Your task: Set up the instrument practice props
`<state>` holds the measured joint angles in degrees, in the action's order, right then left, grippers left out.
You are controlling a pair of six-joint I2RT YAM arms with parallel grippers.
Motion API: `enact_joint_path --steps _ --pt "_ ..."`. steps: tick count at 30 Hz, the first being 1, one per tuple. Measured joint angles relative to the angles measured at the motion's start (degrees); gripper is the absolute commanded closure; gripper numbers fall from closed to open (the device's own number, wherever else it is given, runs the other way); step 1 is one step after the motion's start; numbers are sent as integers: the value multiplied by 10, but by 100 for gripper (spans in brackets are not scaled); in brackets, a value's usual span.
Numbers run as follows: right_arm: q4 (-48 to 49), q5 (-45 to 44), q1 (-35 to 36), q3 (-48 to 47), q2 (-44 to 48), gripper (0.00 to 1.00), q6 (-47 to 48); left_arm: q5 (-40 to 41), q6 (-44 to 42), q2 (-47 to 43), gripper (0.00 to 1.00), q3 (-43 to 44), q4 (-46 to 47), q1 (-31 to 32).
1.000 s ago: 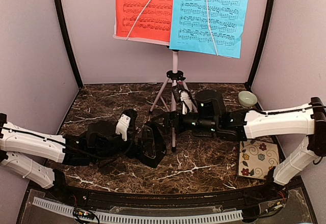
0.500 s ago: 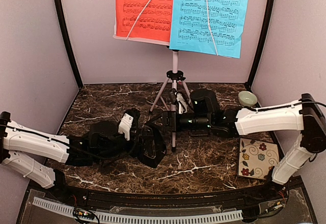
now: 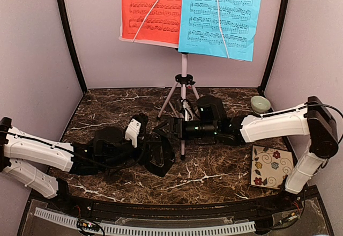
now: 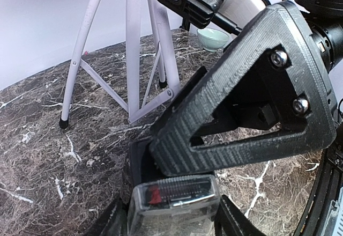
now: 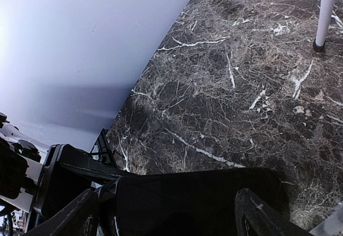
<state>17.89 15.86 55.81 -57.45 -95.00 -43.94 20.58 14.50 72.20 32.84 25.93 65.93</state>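
Left gripper [image 4: 170, 222] has its jaws set either side of the metronome's [image 4: 172, 193] clear cover, narrower than a second ago; whether they pinch it I cannot tell. Red shows behind that cover, and the black body is up above the marble table [image 3: 107, 107], between the two grippers. Right gripper [image 3: 170, 127] stands with jaws wide around a black shape, contact unclear, hard against the metronome's far side. The white tripod stand stands at the back centre, its red page [image 3: 150, 10] and blue page [image 3: 220, 16] side by side under two thin wire arms. Since a second ago the right arm has reached further left; metronome and stand have not moved.
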Motion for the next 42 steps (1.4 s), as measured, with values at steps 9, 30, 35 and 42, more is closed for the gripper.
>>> enact_joint_path --steps 9,30,35,42 --pt "17 9 -2 0 -9 17 -21 0 -8 0 54 0 1 0" --pt "133 14 -2 45 -28 30 -22 -23 -34 -10 91 -24 34 -4" --pt "160 16 0 53 -33 31 -16 -26 -45 -13 92 -36 53 -3" --pt "189 16 0 63 -38 32 -10 -12 -64 -13 93 -41 64 7"
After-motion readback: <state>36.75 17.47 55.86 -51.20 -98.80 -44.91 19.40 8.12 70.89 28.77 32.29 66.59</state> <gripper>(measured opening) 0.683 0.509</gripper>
